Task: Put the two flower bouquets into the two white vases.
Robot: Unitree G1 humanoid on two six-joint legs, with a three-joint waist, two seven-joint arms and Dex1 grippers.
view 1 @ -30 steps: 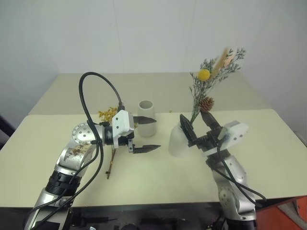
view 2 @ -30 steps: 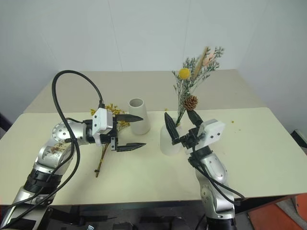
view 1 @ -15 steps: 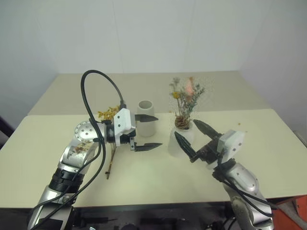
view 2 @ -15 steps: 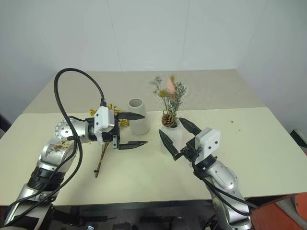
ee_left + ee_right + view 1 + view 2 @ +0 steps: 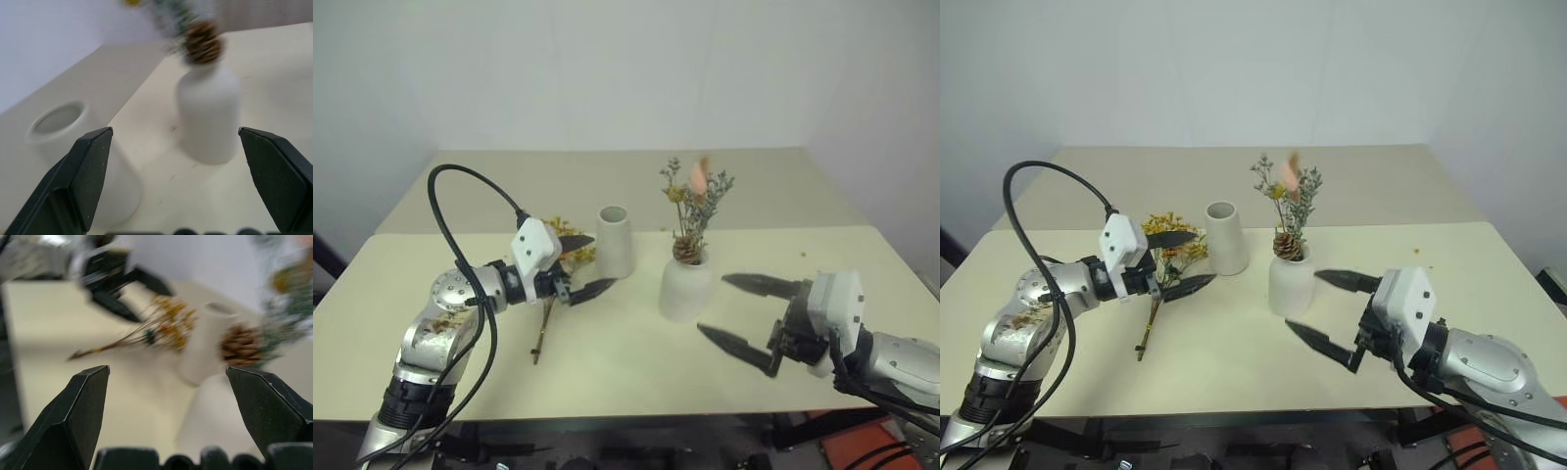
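A pale cream table (image 5: 636, 377) stands against plain white walls. The right gripper (image 5: 744, 313) hovers over it with fingers spread wide and empty, just beside the squat white vase (image 5: 686, 289), which holds the smaller bouquet (image 5: 693, 206) of grey-green sprigs, pine cone and pink plume, upright in its narrow neck. The left gripper (image 5: 579, 264), its fingers also apart and empty, is held well above the yellow bouquet (image 5: 1160, 269), which lies flat on the table with its stems toward the near edge. Between that bunch and the squat vase stands the tall cylinder vase (image 5: 614, 240), nothing showing in its mouth.
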